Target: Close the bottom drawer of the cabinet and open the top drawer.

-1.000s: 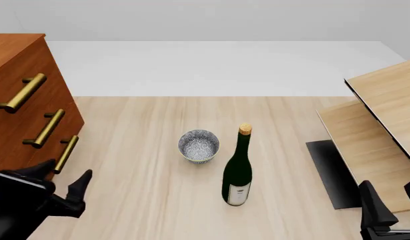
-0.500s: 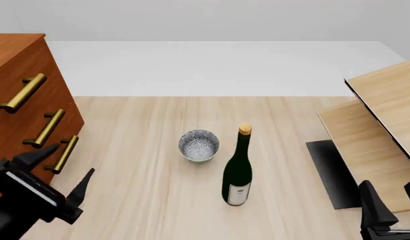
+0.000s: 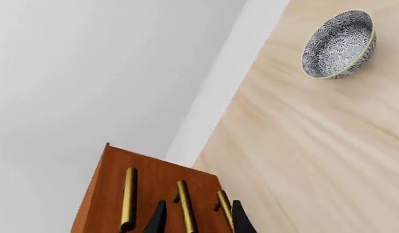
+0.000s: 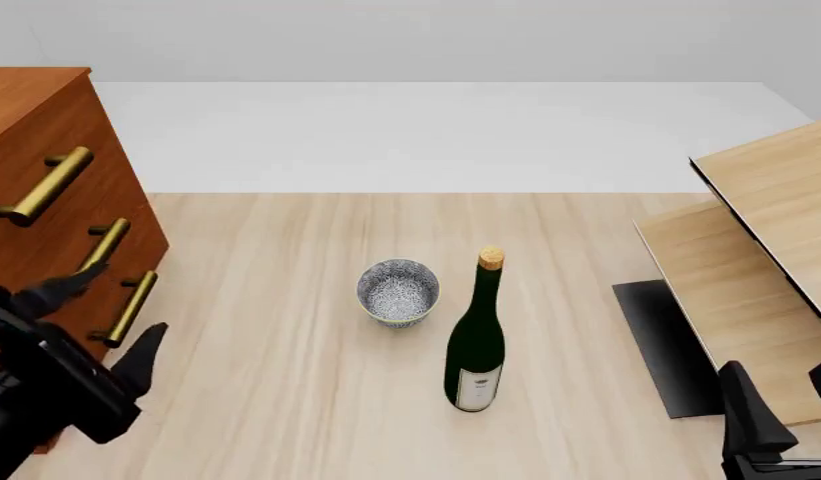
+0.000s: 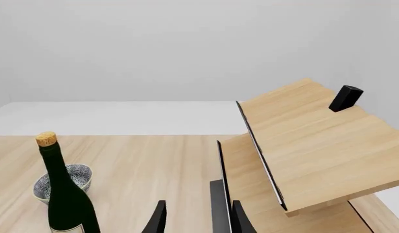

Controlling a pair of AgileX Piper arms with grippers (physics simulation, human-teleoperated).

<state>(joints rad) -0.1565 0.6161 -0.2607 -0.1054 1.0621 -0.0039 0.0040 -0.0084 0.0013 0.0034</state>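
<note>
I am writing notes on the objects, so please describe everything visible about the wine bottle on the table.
The wine bottle is dark green glass with a long thin neck, a tan cork in its mouth and a pale paper label low on its body. It stands upright on the light wooden table, just right of the patterned bowl and a little nearer the arms, not touching it. Neither gripper touches it. The right wrist view shows the same bottle.
</note>
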